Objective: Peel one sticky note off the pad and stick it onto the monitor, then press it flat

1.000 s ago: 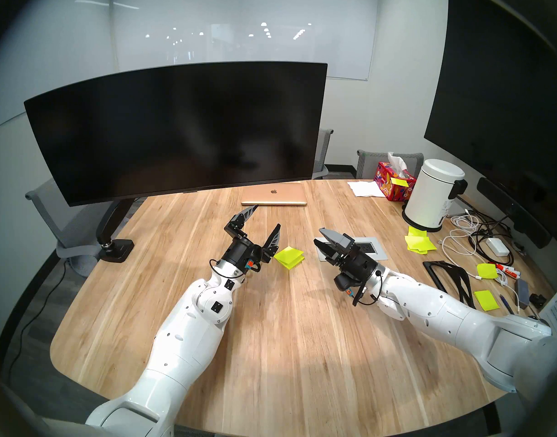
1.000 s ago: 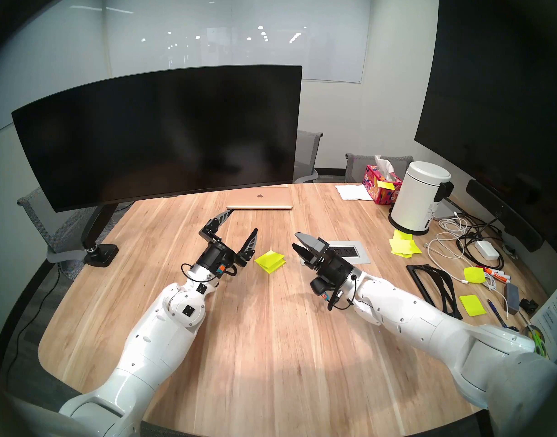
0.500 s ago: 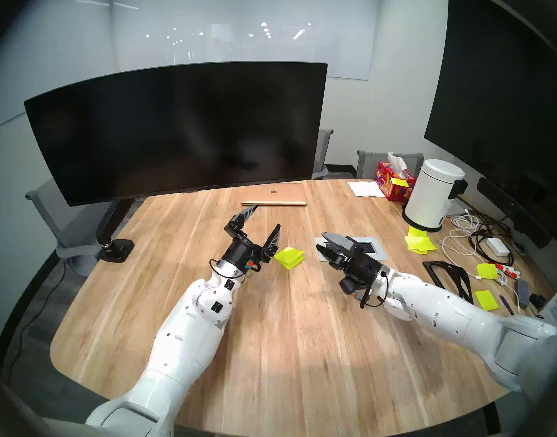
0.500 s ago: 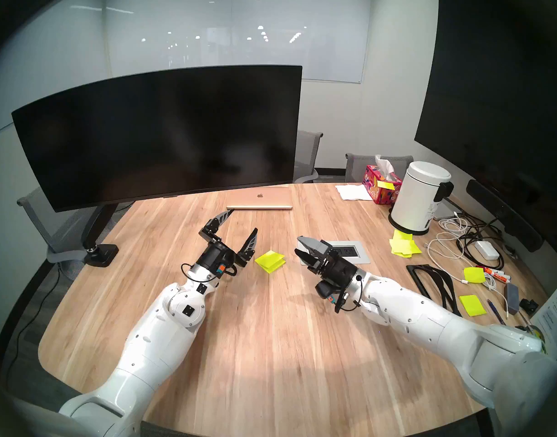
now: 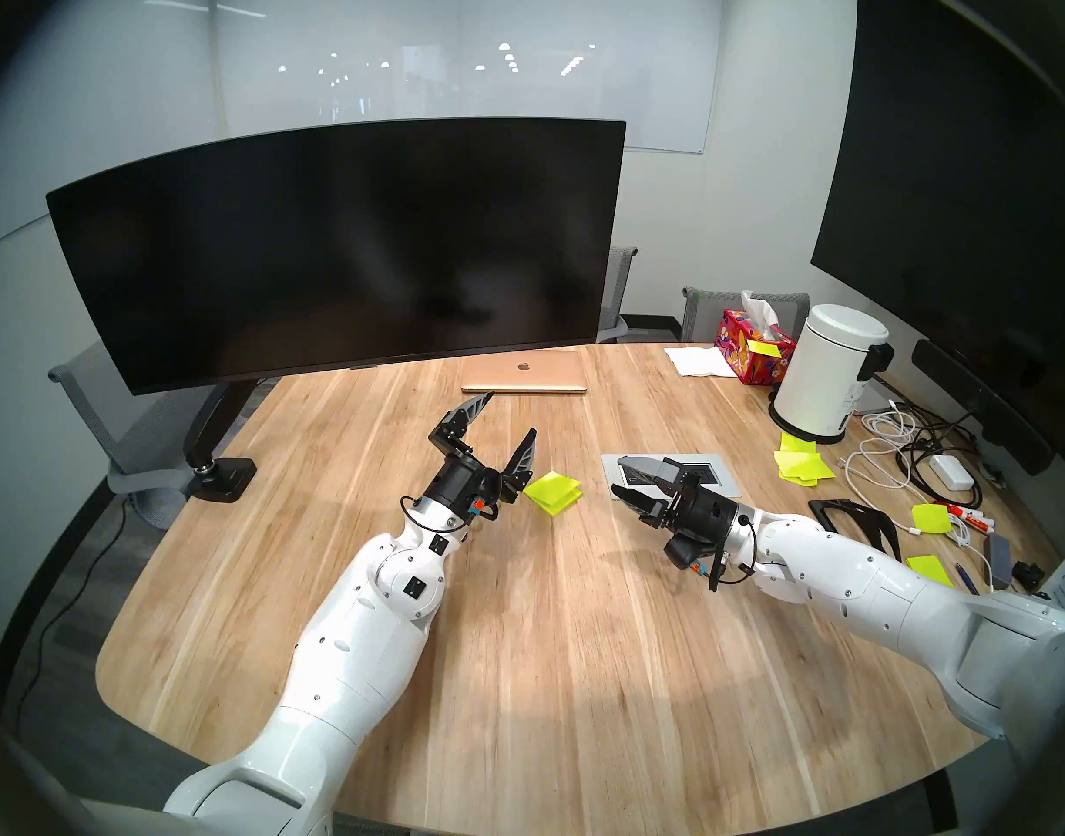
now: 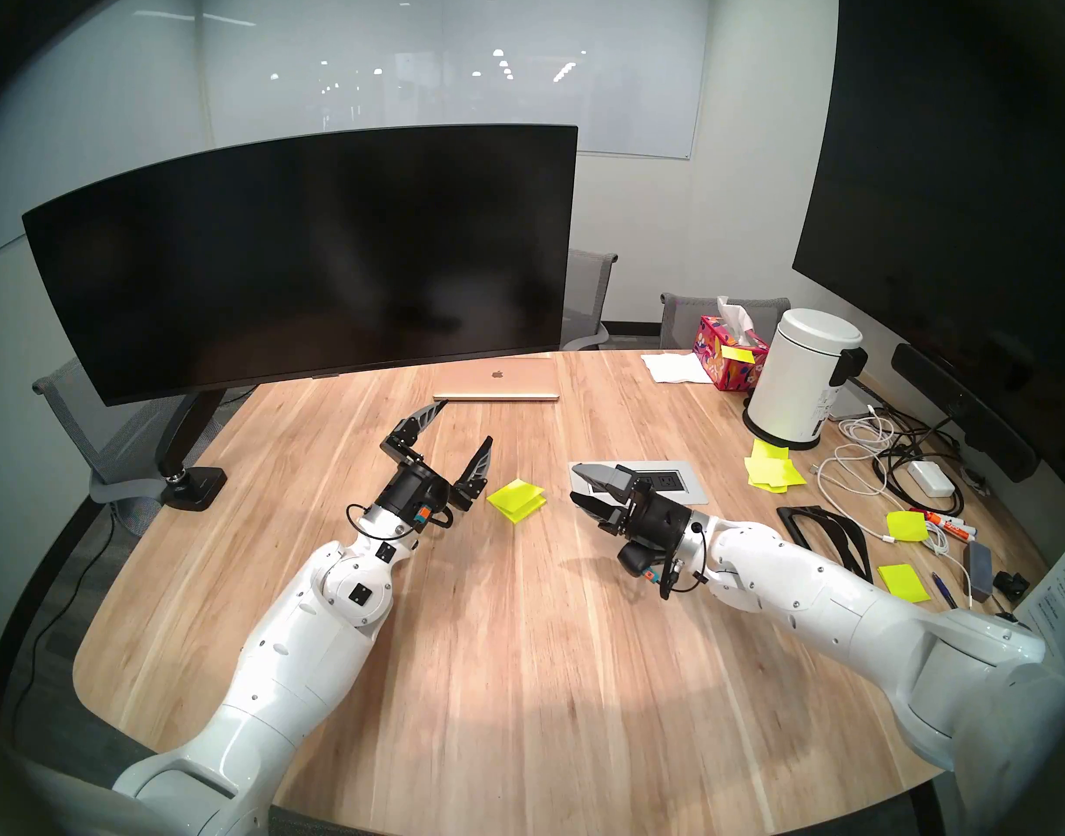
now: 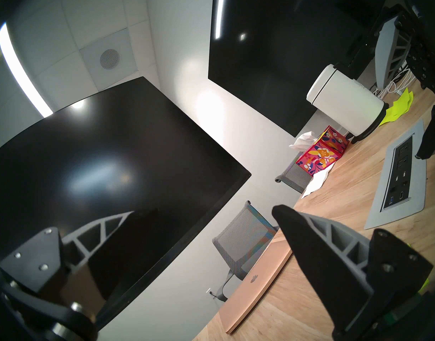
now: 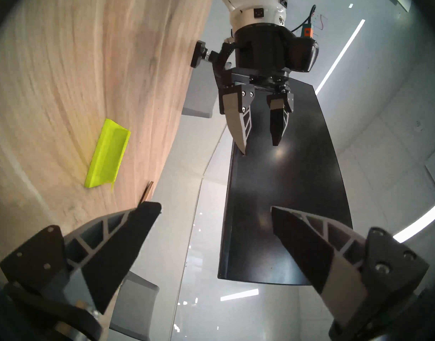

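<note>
The pad (image 5: pixel 553 492) of neon yellow-green sticky notes lies flat on the wooden surface (image 5: pixel 518 636), between the two grippers and touching neither. The left gripper (image 5: pixel 510 415) hangs above the surface with its jaws spread wide and empty; the pad sits just beside and below its right-hand finger, on the side toward the other arm. The right gripper (image 5: pixel 619 476) is held about level, pointing toward the pad from the other side, its jaws also released and holding nothing; a stretch of bare wood separates its fingertips from the pad. In the right wrist view the pad (image 8: pixel 108 154) shows off to one side of the jaws, its layers fanned and offset. No single sheet is lifted from the stack. The monitor (image 5: pixel 337 249), wide, curved and dark, stands on its black arm mount well beyond the left gripper's jaws, with nothing stuck to its screen. A closed gold laptop (image 5: pixel 524 376) lies under the monitor's right end, past the left fingertips.
</note>
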`<state>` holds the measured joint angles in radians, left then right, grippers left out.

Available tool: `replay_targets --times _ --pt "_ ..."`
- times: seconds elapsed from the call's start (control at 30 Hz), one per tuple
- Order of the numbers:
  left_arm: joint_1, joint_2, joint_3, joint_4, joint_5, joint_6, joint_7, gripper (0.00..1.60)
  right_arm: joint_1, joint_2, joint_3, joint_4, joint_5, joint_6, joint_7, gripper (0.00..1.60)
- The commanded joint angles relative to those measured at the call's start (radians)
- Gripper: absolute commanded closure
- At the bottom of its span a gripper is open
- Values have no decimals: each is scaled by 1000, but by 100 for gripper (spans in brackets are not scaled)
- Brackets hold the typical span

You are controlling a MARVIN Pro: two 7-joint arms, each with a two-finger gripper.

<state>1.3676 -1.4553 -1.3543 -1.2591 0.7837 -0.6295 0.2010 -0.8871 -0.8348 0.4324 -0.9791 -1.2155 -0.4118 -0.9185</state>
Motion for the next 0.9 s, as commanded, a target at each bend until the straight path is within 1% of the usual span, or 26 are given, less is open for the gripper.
replay_targets --times 0.0,0.2,0.3,0.37,0.43,0.5,0.53,0.57,0.73,0.87 --pt "-7 -2 2 -16 1 -3 1 0 58 5 10 6 -14 -39 -10 0" --pt "-7 -2 2 -16 1 -3 1 0 73 -1 21 18 0 -110 -2 0" --pt "-7 -2 2 -16 1 -3 1 0 80 -4 28 23 21 -159 18 0" --pt "-7 -2 2 -16 1 -3 1 0 88 -2 25 21 12 -170 27 0" --pt "-7 -2 2 -16 1 -3 0 0 87 -2 30 15 29 -194 47 0" --pt "-7 -2 2 -16 1 -3 0 0 97 1 22 8 6 -196 61 0" --pt "-7 -2 2 -16 1 -3 0 0 97 0 23 6 11 -203 73 0" --pt "-7 -2 2 -16 1 -3 0 0 106 -2 15 9 -12 -201 81 0" --pt "-7 -2 2 -16 1 -3 0 0 124 -29 15 41 -8 -232 129 0" --pt "-7 -2 2 -16 1 -3 0 0 140 -43 13 62 -21 -259 141 0"
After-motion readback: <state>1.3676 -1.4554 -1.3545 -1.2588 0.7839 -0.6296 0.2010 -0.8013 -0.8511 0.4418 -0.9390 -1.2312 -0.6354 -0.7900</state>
